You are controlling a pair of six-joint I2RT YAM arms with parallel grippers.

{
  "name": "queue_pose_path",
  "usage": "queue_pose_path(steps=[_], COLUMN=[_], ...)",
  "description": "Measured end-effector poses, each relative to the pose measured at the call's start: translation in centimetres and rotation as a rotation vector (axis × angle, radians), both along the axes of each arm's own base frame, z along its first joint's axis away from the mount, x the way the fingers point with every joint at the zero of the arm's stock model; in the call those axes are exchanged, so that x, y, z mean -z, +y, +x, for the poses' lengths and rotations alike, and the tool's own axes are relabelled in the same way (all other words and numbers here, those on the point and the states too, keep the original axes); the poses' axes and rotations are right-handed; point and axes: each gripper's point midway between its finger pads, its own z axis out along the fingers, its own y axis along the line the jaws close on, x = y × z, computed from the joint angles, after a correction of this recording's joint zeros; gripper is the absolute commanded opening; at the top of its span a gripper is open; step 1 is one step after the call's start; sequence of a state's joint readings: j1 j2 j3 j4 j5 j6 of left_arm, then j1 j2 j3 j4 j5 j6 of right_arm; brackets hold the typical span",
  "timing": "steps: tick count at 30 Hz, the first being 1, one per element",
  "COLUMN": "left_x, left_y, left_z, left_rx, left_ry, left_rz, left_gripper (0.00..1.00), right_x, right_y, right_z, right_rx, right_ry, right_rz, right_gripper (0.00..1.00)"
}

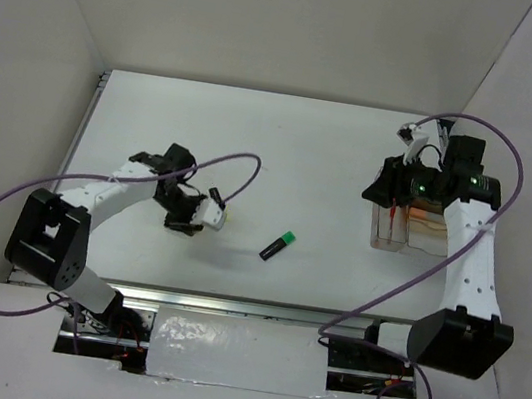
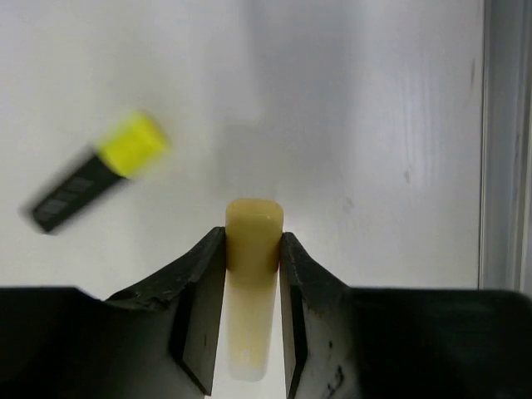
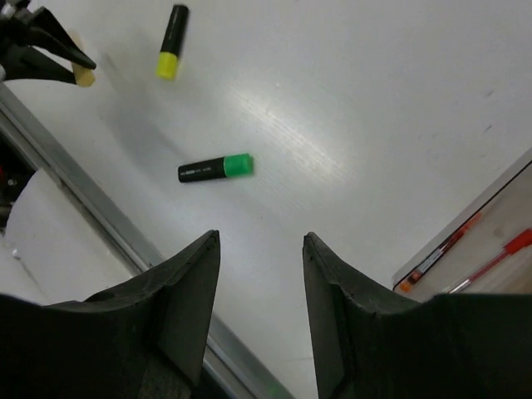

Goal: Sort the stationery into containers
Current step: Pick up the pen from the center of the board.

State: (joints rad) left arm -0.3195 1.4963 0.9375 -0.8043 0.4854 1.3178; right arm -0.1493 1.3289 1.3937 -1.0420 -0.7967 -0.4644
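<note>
Stationery partly sorted into the organiser [image 1: 392, 236]
A red pen [image 3: 495, 257] and an orange-capped marker [image 3: 438, 260] lie inside it. The green-capped highlighter [image 1: 279, 246] lies flat well to its left, the yellow-capped highlighter [image 3: 172, 40] farther left, and the pale stick [image 2: 252, 320] is pinched in the left hand [image 2: 252, 241].

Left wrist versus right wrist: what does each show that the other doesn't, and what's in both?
Left wrist only: the grip up close, with the left tool shut on the stick, whose end pokes out past it.

Right wrist only: the green highlighter, a corner of the organiser with a red pen and a marker in it, and the right tool, open and empty.

Both: the yellow highlighter lying on the table. The right wrist also catches the left tool and stick, small, at its top left corner.
</note>
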Motion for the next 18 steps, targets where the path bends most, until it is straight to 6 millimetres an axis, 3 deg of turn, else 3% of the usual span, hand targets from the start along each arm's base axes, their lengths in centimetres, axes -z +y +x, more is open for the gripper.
queue_pose_path(steps=[5, 9, 12, 15, 18], left_x=[-11.3, -21.4, -27.3, -30.6, -32.1], left_y=[-6.2, -8.7, -9.1, -8.3, -7.3], left_z=[4.3, 3.4, 2.4, 2.5, 3.1], left_rx=[-0.203, -0.382, -0.485, -0.589, -0.703], left_ry=[-0.032, 0.037, 0.145, 0.293, 0.466], left_rz=[-0.36, -0.721, -0.966, -1.137, -1.243], left_gripper=[0.03, 0.0, 0.0, 0.0, 0.0], right_x=[-4.6, -7.5, -8.9, -9.6, -11.2], right_y=[1.6, 4.4, 8.0, 11.9, 15.5], right_z=[-0.4, -0.6, -1.1, -2.4, -3.9], right_rx=[0.0, -0.067, -0.147, -0.238, -0.321], right_ry=[-0.212, -0.31, -0.333, -0.313, -0.3], right_rz=[0.044, 0.11, 0.19, 0.282, 0.373], right_gripper=[0.62, 0.62, 0.62, 0.63, 0.63])
